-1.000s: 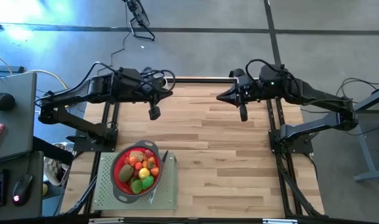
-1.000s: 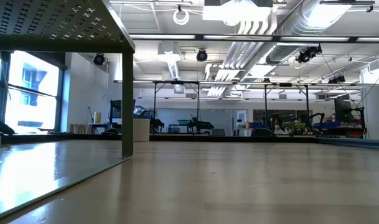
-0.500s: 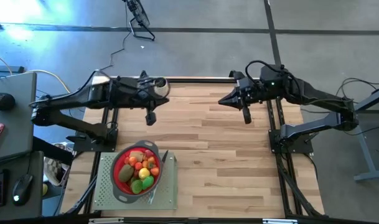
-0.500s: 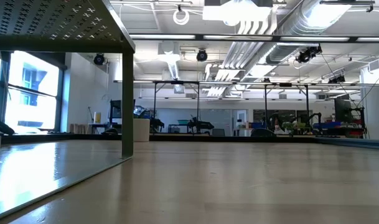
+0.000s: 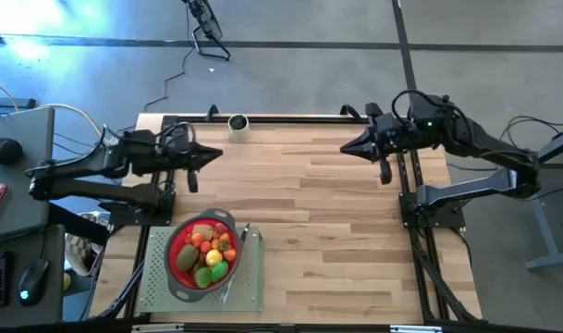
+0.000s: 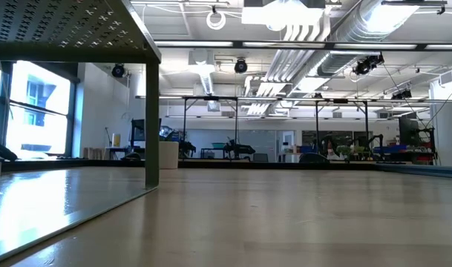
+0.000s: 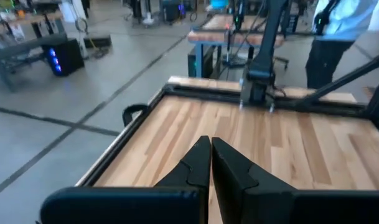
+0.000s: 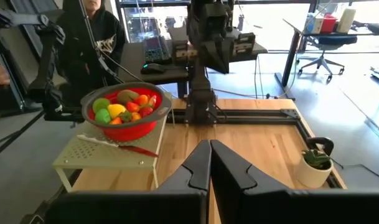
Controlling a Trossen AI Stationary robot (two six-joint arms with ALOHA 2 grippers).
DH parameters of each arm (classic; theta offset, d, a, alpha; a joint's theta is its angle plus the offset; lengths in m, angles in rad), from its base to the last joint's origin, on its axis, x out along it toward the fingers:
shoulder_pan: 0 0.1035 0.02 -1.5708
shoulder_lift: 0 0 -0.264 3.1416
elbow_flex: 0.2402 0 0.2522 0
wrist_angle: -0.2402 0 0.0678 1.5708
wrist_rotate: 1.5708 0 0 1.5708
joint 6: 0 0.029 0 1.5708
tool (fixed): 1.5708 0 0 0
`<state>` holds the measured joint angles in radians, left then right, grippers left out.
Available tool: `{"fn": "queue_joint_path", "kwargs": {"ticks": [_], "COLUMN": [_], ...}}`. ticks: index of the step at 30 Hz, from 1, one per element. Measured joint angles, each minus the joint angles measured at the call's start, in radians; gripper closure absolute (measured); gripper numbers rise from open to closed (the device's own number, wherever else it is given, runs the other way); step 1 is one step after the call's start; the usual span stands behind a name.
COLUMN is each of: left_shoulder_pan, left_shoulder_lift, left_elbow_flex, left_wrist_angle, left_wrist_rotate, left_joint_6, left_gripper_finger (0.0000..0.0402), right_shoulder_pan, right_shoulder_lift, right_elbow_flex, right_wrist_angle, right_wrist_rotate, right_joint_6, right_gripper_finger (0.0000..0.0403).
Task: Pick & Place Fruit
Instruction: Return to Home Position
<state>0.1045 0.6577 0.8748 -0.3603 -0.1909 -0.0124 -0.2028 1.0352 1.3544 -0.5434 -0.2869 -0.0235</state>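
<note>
Begin at the left: fold the left gripper (image 5: 190,182), hanging over the left edge of the table (image 5: 318,231) with fingers pressed together on nothing, slowly back toward its base, taking care not to dip toward the grey perforated shelf (image 5: 152,287) at the corner on that arm's side. Leave untouched the red strainer (image 5: 168,257) standing on that shelf and heaped with the fruit (image 5: 207,254), red, orange, yellow, green and brown pieces all inside the bowl, with none visible on the bare wood. Leave alone too the slim knife (image 5: 246,236) lying on the shelf just beside the strainer. Judge the sorting finished on that evidence, with only the parking left. Mind the small cup with a plant (image 5: 236,123) at the far edge between the arms, well apart from both. On the right, draw in the right gripper (image 5: 385,174), likewise closed tight and empty above the table's right edge, at the same easy pace. Avoid opening either pair of fingers or crossing the middle.
</note>
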Motion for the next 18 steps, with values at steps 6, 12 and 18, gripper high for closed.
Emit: {"fn": "queue_joint_path", "kwargs": {"ticks": [6, 12, 18], "left_shoulder_pan": [0.000, 0.000, 0.000], "left_shoulder_lift": [-0.137, -0.260, -0.378], "left_elbow_flex": [-0.100, -0.227, -0.322], "left_wrist_angle": [0.027, 0.087, 0.130], "left_wrist_rotate": [0.000, 0.000, 0.000], "left_joint_6": [0.009, 0.028, 0.062], "left_gripper_finger": [0.0392, 0.0392, 0.0392], "right_shoulder_pan": [0.000, 0.000, 0.000], "right_shoulder_lift": [-0.030, -0.070, -0.157], "right_elbow_flex": [0.000, -0.044, -0.152], "right_wrist_angle": [-0.033, -0.012, 0.038], "right_wrist_rotate": [0.025, 0.025, 0.064], "right_joint_6": [-0.003, 0.006, 0.056], "right_gripper_finger": [0.0400, 0.0400, 0.0400]}}
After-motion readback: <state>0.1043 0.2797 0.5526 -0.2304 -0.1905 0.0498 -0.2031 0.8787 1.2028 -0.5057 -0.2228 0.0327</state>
